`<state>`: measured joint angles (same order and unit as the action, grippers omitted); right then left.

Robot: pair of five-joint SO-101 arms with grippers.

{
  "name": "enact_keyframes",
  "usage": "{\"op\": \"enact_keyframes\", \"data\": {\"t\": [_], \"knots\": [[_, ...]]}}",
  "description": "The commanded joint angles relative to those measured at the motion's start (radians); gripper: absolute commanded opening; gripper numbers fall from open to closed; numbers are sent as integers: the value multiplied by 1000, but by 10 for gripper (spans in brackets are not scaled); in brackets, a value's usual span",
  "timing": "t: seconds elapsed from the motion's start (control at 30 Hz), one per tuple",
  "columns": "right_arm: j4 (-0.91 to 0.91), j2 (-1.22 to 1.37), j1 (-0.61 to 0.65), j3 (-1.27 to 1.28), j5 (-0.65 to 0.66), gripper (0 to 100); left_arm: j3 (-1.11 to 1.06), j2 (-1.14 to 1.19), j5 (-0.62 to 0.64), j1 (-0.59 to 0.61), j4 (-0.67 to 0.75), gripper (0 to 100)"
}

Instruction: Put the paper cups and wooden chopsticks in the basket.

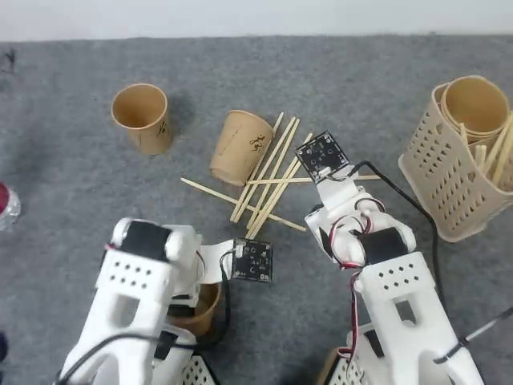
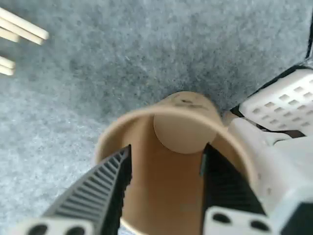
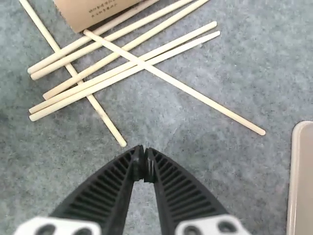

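Under my left arm sits a brown paper cup (image 1: pixel 195 311). In the left wrist view its mouth (image 2: pixel 166 196) faces the camera, and my left gripper (image 2: pixel 165 156) is open with both fingers reaching into it. A second cup (image 1: pixel 142 117) stands upright at the back left. A third (image 1: pixel 240 147) lies on its side beside several scattered wooden chopsticks (image 1: pixel 268 180). My right gripper (image 3: pixel 145 152) is shut and empty, just above the carpet close to the chopsticks (image 3: pixel 127 63). The beige basket (image 1: pixel 457 180) at the right holds a cup (image 1: pixel 474 104) and some chopsticks (image 1: pixel 497 152).
Grey carpet covers the table. A red and clear object (image 1: pixel 6 207) sits at the left edge. The basket's rim (image 3: pixel 301 176) lies close beside my right gripper. A white perforated arm part (image 2: pixel 288 103) is near the cup under my left arm. Open carpet lies between the chopsticks and the basket.
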<state>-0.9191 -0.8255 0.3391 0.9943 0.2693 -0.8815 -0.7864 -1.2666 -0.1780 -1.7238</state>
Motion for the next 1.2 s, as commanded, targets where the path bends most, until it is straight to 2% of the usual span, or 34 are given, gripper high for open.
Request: {"op": "enact_keyframes", "data": {"t": [0.0, 0.1, 0.23, 0.43, 0.67, 0.73, 0.97, 1.17], "knots": [[21, -22, -12, -8, -2, 7, 58, -61, 2, 2, -34, 231], [22, -22, -12, -8, -2, 7, 111, -61, 49, 31, -34, 231], [24, -22, -12, -3, -2, 7, 139, -66, 52, 37, -23, 231], [22, -22, -12, -3, -2, 7, 124, -60, 101, 101, 152, 231], [22, -22, -12, -3, -2, 7, 36, -60, 97, 109, 241, 231], [22, -22, -12, -2, -2, 7, 10, -60, 94, 103, 235, 231], [22, -22, -12, -2, -2, 7, -8, -58, -35, 104, 98, 231], [22, -22, -12, 0, -2, 7, -13, -21, -51, 104, 71, 228]]}}
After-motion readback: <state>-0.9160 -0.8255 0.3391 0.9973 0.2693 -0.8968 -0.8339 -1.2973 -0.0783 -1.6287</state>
